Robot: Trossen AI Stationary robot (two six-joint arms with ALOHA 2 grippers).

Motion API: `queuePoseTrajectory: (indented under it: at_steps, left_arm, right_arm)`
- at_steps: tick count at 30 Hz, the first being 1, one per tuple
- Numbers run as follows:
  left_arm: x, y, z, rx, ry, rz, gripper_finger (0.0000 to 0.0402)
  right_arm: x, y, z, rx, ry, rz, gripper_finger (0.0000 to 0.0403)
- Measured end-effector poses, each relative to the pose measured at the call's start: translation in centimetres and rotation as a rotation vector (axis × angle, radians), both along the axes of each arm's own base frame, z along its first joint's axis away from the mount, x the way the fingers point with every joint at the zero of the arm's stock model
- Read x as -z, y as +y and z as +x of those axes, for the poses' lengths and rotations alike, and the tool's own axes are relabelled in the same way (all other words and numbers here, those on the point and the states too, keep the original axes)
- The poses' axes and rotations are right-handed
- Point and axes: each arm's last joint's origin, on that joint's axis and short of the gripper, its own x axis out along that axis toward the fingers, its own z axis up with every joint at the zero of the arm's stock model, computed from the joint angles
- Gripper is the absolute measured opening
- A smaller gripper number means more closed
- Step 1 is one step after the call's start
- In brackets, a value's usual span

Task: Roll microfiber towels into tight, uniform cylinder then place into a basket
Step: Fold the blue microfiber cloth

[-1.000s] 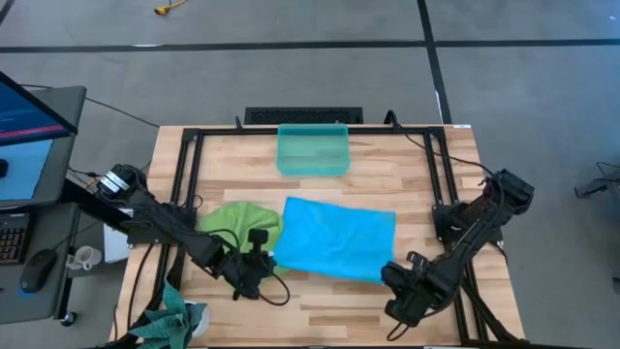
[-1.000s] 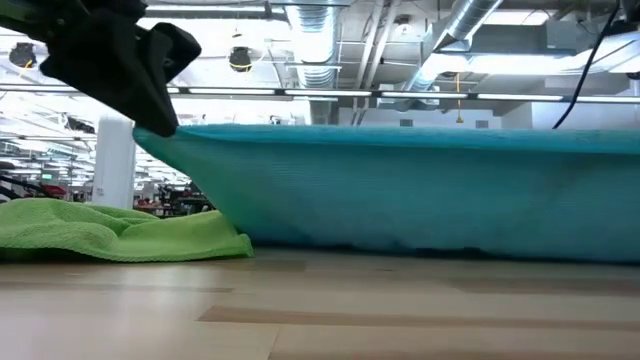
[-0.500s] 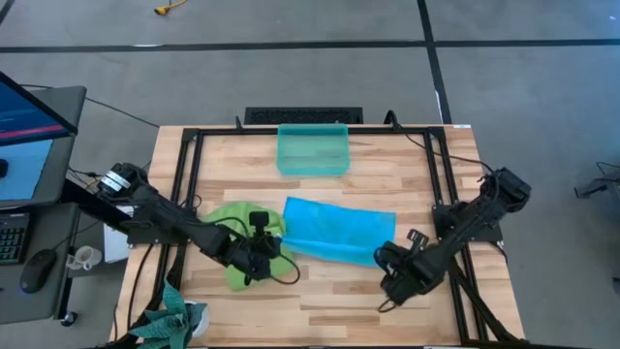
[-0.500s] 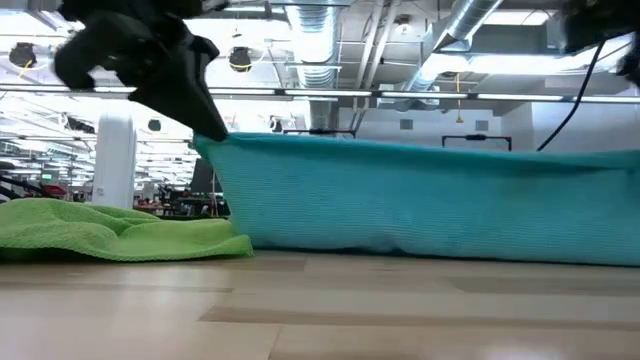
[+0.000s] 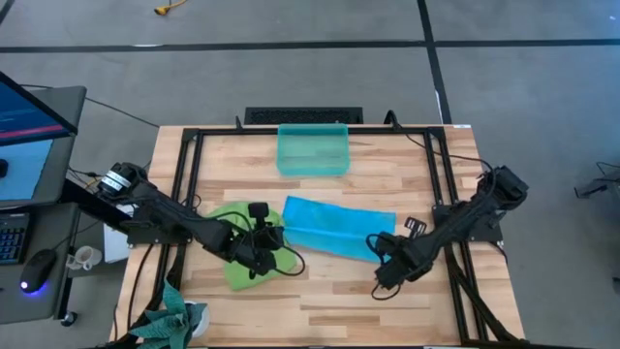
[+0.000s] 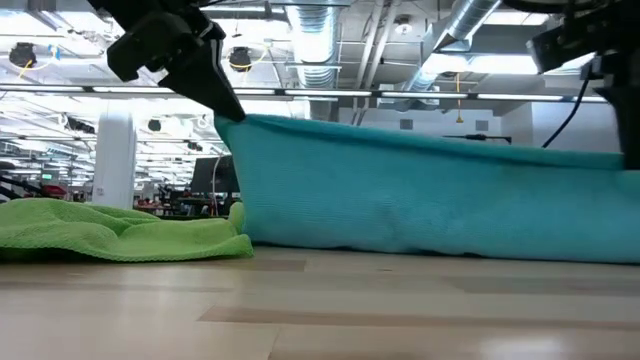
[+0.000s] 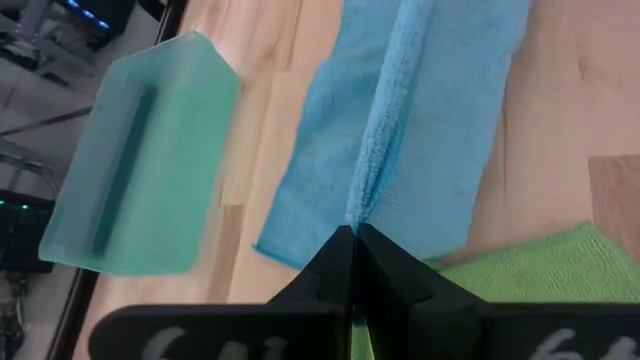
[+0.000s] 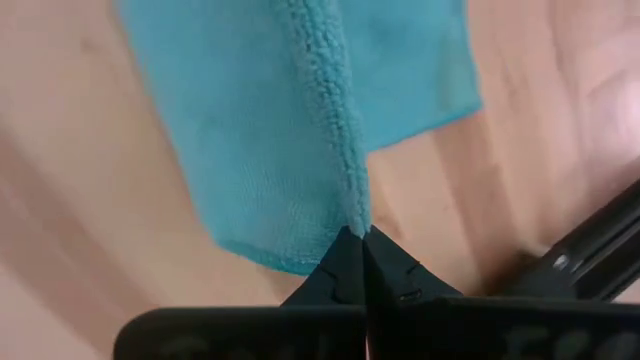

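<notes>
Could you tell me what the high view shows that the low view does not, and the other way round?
Only the high view shows the basket at the table's far edge and both whole arms. Only the low view shows the blue towel's near edge lifted off the wood. Both show the left gripper shut on it, beside the green towel.

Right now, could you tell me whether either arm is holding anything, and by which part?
Both hold the blue towel by its lifted near edge: the left gripper pinches one end of that edge, the right gripper the other, jaws shut on the cloth.
</notes>
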Motion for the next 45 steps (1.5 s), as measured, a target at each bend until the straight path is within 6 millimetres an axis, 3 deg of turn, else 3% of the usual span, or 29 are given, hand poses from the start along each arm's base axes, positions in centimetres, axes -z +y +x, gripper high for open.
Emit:
queuePoseTrajectory:
  at_steps: [8, 18, 31, 45]
  left_arm:
    - [0.3, 2.4, 0.2, -0.107, 0.049, -0.009, 0.0002]
    - [1.3, 4.4, 0.5, -0.132, 0.091, -0.059, 0.0002]
    - [1.4, 6.0, 1.1, -0.170, 0.063, -0.098, 0.0002]
    - [1.4, 6.8, 1.6, -0.158, 0.057, -0.154, 0.0002]
  right_arm:
    - [1.5, -2.1, 0.5, -0.077, 0.046, -0.060, 0.0005]
    - [3.0, -3.0, 1.1, -0.139, 0.023, -0.013, 0.0005]
    - [3.0, -4.9, 2.0, -0.167, 0.037, -0.055, 0.0005]
    - [3.0, -5.0, 2.0, -0.180, 0.029, -0.080, 0.0005]
